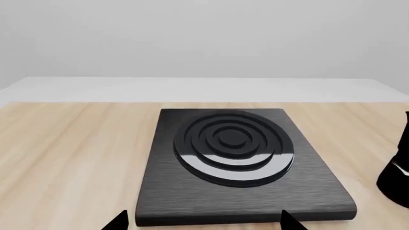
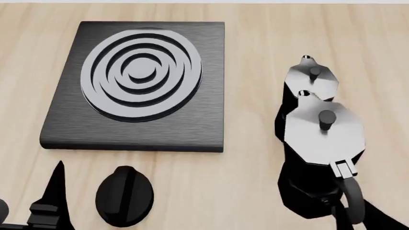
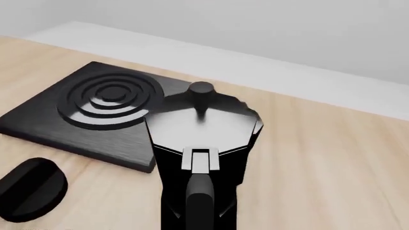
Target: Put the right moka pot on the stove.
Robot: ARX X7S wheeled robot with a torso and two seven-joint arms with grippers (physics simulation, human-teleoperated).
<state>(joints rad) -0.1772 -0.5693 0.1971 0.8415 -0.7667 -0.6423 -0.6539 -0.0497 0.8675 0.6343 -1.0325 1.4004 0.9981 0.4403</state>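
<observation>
The stove (image 2: 137, 132) is a flat black slab with a ring burner (image 2: 142, 72), lying at the far left of the wooden table. Two black moka pots with silver lids are at the right. The nearer one, the right moka pot (image 2: 323, 129), looks larger and raised, and overlaps the farther pot (image 2: 312, 79). My right gripper (image 2: 351, 208) is shut on its black handle (image 3: 201, 201); the pot fills the right wrist view, with the stove (image 3: 76, 129) beyond it. My left gripper (image 1: 204, 225) is open and empty, low at the stove's near edge (image 1: 243, 203).
A small round black knob (image 2: 124, 195) lies on the table in front of the stove, beside my left gripper (image 2: 51, 206); it also shows in the right wrist view (image 3: 28, 189). A pot's black body (image 1: 396, 177) shows at the edge of the left wrist view. A white wall stands behind the table.
</observation>
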